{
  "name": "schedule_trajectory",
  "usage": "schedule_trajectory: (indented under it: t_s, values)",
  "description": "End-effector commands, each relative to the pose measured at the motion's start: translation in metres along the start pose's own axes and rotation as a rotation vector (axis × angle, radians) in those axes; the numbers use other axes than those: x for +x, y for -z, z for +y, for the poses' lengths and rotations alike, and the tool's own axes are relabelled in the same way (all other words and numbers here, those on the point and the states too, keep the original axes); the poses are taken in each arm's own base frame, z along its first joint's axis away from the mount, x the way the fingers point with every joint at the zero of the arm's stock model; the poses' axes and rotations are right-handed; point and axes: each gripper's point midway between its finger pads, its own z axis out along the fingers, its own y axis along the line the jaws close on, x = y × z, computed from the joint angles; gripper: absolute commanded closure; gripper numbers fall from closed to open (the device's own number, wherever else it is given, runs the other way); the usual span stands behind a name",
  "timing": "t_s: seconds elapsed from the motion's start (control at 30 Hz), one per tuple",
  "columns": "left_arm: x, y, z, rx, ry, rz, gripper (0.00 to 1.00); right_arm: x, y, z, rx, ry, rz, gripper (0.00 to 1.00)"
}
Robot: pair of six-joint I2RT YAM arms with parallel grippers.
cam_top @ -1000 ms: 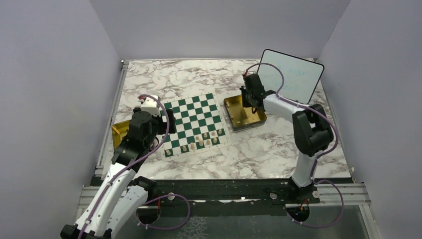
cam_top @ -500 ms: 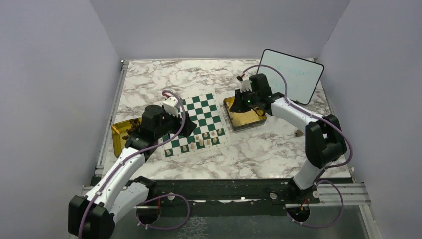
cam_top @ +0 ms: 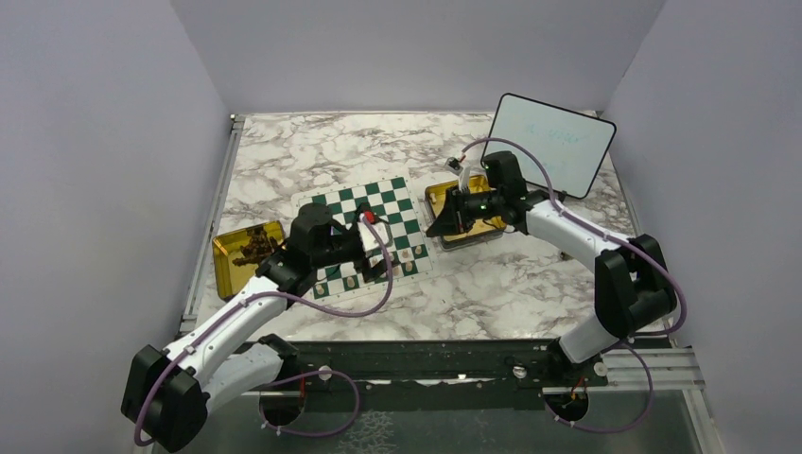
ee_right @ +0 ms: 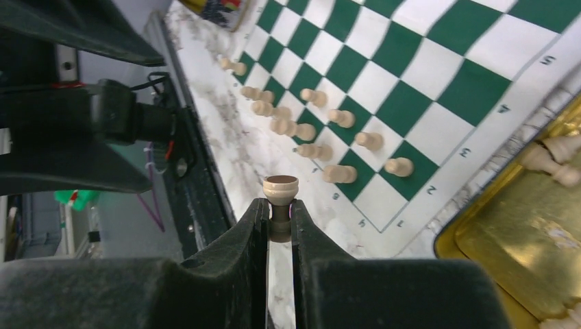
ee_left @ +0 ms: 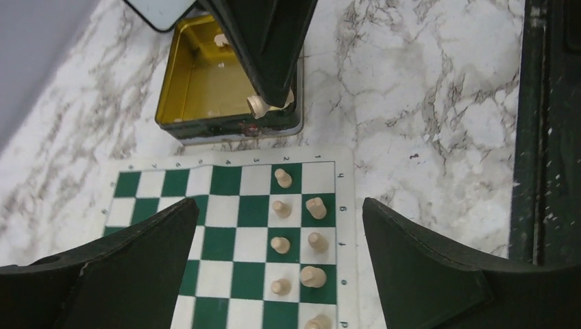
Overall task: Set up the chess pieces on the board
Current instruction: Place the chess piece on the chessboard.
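The right gripper (ee_right: 279,205) pinches one cream chess piece (ee_right: 281,188) at its very fingertips, over the rim of the gold tin (ee_left: 199,82) just beside the board (ee_left: 233,205). The left gripper (ee_left: 281,233) hangs wide open and empty above the standing pieces (ee_left: 314,208). This close, the arms could collide or topple them, and the thin hold could slip. Which piece is held cannot be told, and the left arm hides the near squares from above.

Far ranks of board (cam_top: 371,200) lie bare; chess pieces (ee_left: 280,245) crowd near rows.
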Motion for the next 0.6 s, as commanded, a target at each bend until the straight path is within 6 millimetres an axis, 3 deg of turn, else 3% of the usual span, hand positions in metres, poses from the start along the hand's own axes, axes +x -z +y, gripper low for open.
schedule_trajectory:
  t_s: [0.0,0.57]
  values:
    - [-0.018,-0.005,-0.010,0.140,-0.400,-0.098,0.09,-0.006,0.010,0.042,-0.182,0.056,-0.018,0.89]
    - [-0.028,-0.028,-0.013,0.235,-0.615,-0.112,0.19,0.007,-0.001,0.070,-0.259,0.038,0.036,0.89]
